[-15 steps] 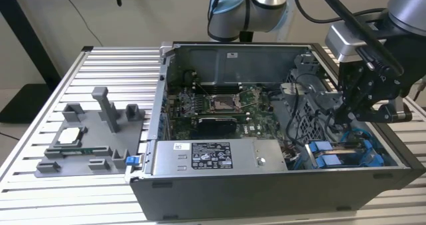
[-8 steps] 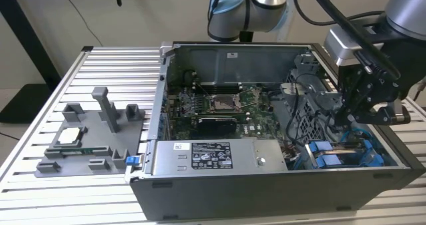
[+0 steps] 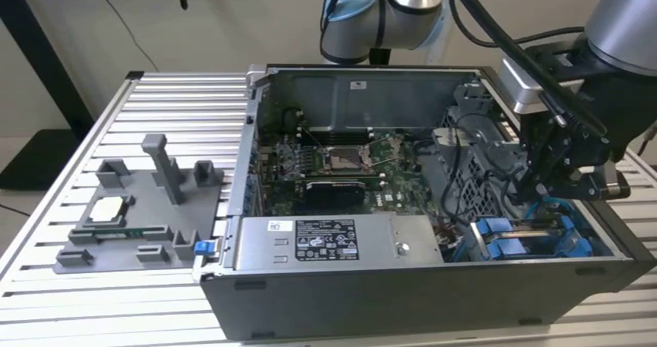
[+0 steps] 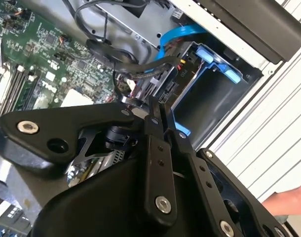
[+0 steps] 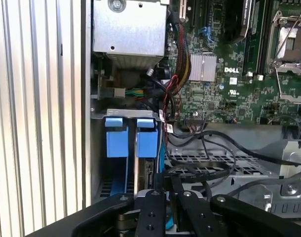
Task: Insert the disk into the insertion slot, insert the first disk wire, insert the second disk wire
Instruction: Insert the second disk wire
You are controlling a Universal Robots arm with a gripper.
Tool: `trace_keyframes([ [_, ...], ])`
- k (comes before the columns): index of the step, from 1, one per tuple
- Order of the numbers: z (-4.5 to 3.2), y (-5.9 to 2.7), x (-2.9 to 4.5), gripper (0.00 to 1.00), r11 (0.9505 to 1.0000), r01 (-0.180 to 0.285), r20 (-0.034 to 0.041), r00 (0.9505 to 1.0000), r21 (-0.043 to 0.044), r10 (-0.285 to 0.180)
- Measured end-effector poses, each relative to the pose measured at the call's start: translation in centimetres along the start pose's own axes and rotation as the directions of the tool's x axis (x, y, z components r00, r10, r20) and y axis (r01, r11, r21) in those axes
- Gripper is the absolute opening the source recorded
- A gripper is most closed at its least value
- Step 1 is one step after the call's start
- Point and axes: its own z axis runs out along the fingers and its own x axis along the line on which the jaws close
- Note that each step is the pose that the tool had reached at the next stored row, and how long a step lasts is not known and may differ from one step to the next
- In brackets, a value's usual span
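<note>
Slatted table (image 3: 61,231); slot-seated disk (image 5: 143,173) upright.

Blue latch tabs (image 5: 127,137) on the grey perforated insertion slot (image 5: 209,163), beside a green motherboard (image 5: 229,84).

Arm (image 3: 626,24): bent downward from above.
Gripper (image 4: 160,106): pointed down; fingers (image 4: 155,163) seemingly pressed together.

Matt black gripper (image 4: 158,116) with shiny screw heads. Glossy blue plastic tabs (image 5: 127,137) at the lower left front the grey perforated metal slot (image 5: 214,163). Ribbed, brushed-metal table (image 3: 154,93); matt grey plastic fixture (image 3: 144,208); green motherboard (image 5: 239,94).
</note>
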Motion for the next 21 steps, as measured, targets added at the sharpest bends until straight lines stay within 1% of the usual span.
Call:
trace_keyframes([
  [5,0.54,0.05,0.06,0.0,0.9997,0.001,-0.0034,1.0,0.0228,-0.001],
  [6,0.58,0.05,0.06,0.0,0.9997,0.002,-0.0047,1.0,0.0244,-0.001],
  [8,0.57,0.05,0.07,0.0,0.9997,0.002,-0.0056,1.0,0.0244,-0.002],
  [14,0.59,0.06,0.07,0.0,0.9997,0.002,-0.0069,1.0,0.0245,-0.002],
  [16,0.64,0.06,0.07,0.0,0.9997,0.002,-0.0068,1.0,0.0257,-0.002],
  [19,0.82,0.09,0.13,0.0,0.9994,0.001,-0.0069,1.0,0.035,-0.001],
  [21,0.9,0.09,0.33,0.0,0.9993,-0.002,-0.0077,1.0,0.0376,0.002],
])
